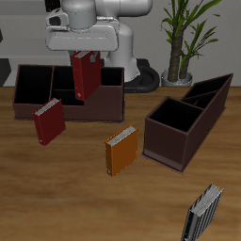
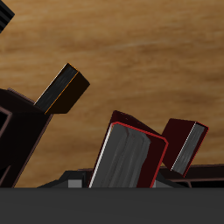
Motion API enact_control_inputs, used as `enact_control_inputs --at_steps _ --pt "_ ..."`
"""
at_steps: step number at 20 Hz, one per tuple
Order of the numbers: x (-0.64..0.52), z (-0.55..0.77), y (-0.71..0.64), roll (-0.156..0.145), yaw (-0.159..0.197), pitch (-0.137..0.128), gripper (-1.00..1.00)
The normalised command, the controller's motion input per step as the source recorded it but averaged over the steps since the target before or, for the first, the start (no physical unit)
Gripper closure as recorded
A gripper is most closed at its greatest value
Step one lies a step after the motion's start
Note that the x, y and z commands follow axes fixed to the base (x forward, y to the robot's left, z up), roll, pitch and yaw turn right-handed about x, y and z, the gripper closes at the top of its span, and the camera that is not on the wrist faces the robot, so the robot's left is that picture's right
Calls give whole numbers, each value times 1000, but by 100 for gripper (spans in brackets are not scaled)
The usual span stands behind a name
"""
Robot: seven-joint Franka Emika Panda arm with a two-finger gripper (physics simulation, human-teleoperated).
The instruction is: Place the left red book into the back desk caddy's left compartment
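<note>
My gripper [image 1: 86, 54] is shut on the top of a dark red book [image 1: 85, 75], holding it upright over the long dark brown caddy [image 1: 38, 94] at the back of the table. The book's lower end hangs at the caddy's end bay [image 1: 109, 77], the end nearer the wedge-shaped caddy. I cannot tell whether it is inside the bay. In the wrist view the held book [image 2: 131, 159] shows its grey page edges close up. The second red book [image 1: 49, 120] stands on the table in front of the long caddy and also shows in the wrist view [image 2: 186, 144].
A dark caddy with a slanted end [image 1: 184, 122] stands beside the long one; its edge shows in the wrist view [image 2: 16, 131]. An orange book [image 1: 122, 152] [image 2: 64, 89] stands mid-table. A grey striped book [image 1: 204, 215] stands near the front edge. A potted plant [image 1: 184, 38] is behind.
</note>
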Motion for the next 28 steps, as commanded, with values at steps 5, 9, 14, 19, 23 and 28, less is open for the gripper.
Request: enact_control_inputs --at_steps 5,9,14,19,23,28 --pt "-425 -99 -359 -39 28 -11 100" --pt "-336 -56 -308 -25 21 4 100" --pt "-287 9 -396 -31 29 -16 100" --pt "-294 18 -498 -21 -20 -13 100" --pt "-317 -1 -409 7 43 -31 100" --pt "-285 -110 -464 -47 -12 4 100"
